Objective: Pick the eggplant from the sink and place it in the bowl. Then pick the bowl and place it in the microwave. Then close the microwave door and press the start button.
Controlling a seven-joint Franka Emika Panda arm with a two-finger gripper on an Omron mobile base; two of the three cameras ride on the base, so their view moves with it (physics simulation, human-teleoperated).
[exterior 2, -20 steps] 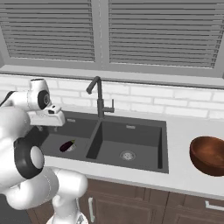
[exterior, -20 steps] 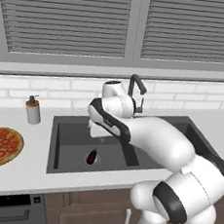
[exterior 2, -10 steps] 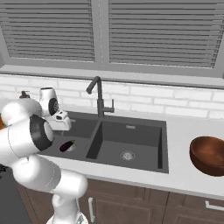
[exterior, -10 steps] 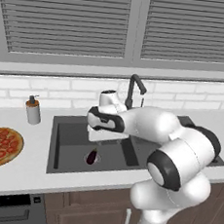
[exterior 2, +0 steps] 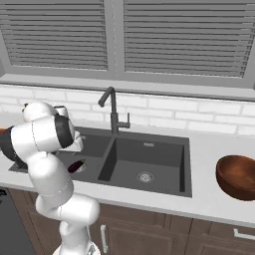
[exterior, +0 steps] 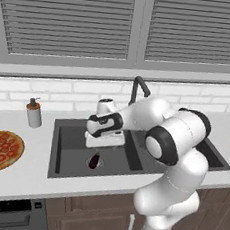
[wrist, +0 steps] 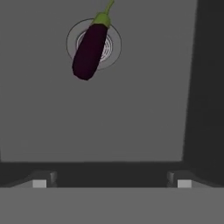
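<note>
The arm has swung round and dropped over the left basin of the sink (exterior: 63, 152) in the last second, and now the gripper (exterior: 104, 140) hangs just above the eggplant (exterior: 94, 161), where a moment back it stood higher and nearer the faucet (exterior: 138, 89). That puts the first step squarely in hand: this looks like the approach for the pick, nothing lifted yet. The claw is spread wide and empty, as it was a second ago; in the hand view both tips (wrist: 39, 183) stand far apart at the bottom with bare basin floor between them.

The eggplant (wrist: 89, 50) lies flat on the basin floor, right across the round steel drain (wrist: 114, 43). It's a small, glossy, dark purple oval, fatter at the blunt end, with a green cap and a thin stem pointing away from the hand. In the hand view it sits toward the top and left of centre, so my guess is the hand needs to slide forward before the fingers can straddle it.

The bowl (exterior 2: 238, 177) waits on the counter well to the right of the sink.
</note>
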